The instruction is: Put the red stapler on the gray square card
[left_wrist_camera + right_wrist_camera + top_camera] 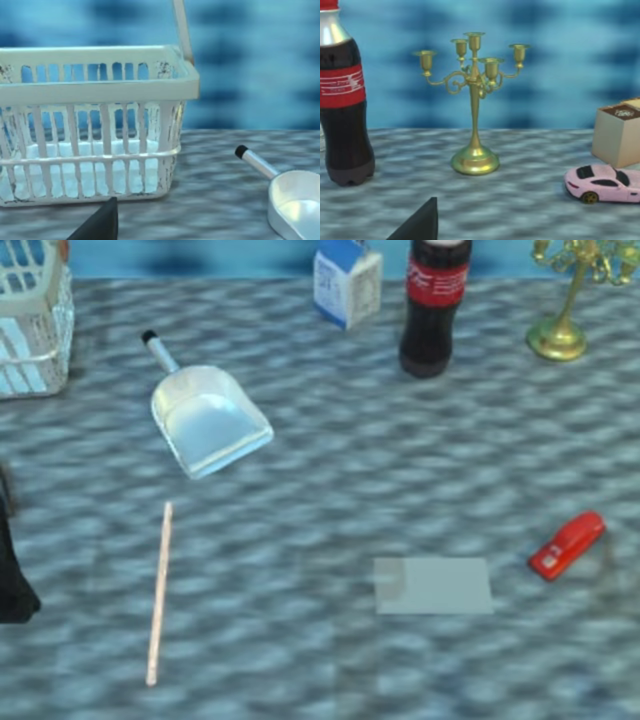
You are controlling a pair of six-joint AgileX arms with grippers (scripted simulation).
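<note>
The red stapler [567, 545] lies slanted on the table at the right, a short gap to the right of the gray square card [434, 586], which lies flat with nothing on it. My left gripper [15, 580] is parked at the table's left edge, far from both. My right gripper is out of the top view; only a dark piece of it [420, 225] shows in the right wrist view, which faces a brass candelabra [475, 100]. Neither wrist view shows the stapler or the card.
A silver scoop [210, 420] and a wooden stick [159, 592] lie on the left half. A white basket [30, 330], milk carton [347, 285], cola bottle [434, 305] and candelabra [560, 335] line the back. A pink toy car [605, 184] and a box [617, 132] show in the right wrist view.
</note>
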